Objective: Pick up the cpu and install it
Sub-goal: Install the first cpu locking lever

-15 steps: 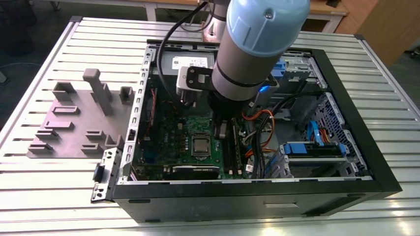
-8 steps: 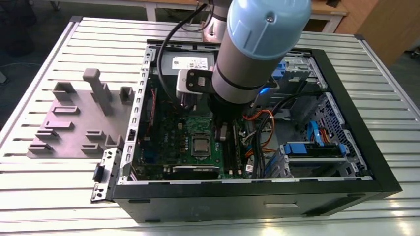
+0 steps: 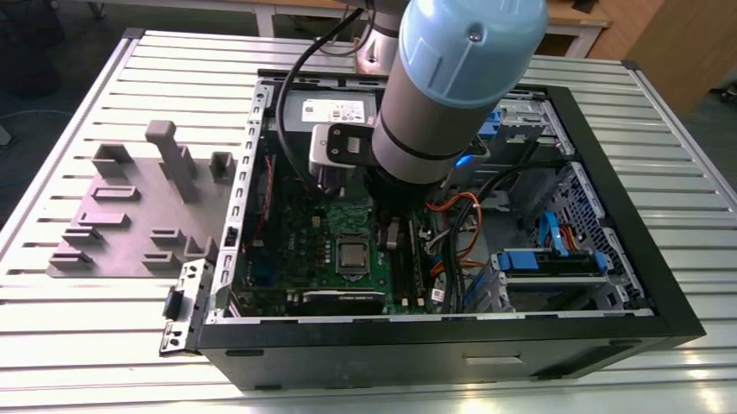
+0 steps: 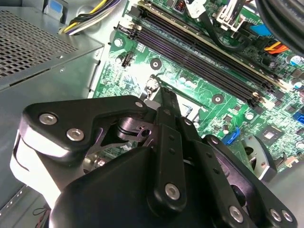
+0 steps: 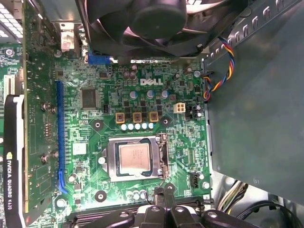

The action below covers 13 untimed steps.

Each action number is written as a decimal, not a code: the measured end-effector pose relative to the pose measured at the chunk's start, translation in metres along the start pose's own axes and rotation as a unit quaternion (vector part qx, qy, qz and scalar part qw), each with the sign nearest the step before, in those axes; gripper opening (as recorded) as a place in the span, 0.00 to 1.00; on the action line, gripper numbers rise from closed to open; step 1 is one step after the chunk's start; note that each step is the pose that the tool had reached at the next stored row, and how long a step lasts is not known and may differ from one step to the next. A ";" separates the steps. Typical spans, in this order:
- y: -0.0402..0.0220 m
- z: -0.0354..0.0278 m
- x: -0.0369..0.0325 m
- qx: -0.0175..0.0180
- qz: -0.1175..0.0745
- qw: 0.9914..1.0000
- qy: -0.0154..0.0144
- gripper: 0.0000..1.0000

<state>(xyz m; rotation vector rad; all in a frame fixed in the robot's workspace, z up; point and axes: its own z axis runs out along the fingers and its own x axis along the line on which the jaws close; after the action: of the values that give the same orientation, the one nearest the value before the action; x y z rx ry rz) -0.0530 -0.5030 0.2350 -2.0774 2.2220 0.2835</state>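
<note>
The cpu (image 5: 135, 159) lies flat in the socket of the green motherboard (image 5: 85, 137), silvery top up, with a metal frame around it. In the exterior view the cpu (image 3: 349, 253) sits in the middle of the board inside the open computer case (image 3: 599, 259). My gripper (image 5: 164, 191) hovers just beside the socket's edge, its two dark fingertips close together with nothing between them. In the second wrist view the gripper (image 4: 164, 97) points down at the board from above. The arm (image 3: 450, 86) reaches into the case from above.
A grey plastic fixture (image 3: 138, 207) stands on the slatted table at the exterior view's left. Around the socket are a black fan (image 5: 156, 19), a graphics card (image 5: 12, 156), memory slots (image 4: 204, 52), loose cables (image 3: 455, 233) and the perforated power supply (image 4: 33, 42).
</note>
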 end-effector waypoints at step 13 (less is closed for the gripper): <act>-0.0022 0.0000 0.0001 -0.001 -0.007 1.000 0.001 0.11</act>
<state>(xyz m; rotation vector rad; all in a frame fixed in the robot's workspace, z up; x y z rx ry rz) -0.0509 -0.5031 0.2348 -2.0951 2.2072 0.2846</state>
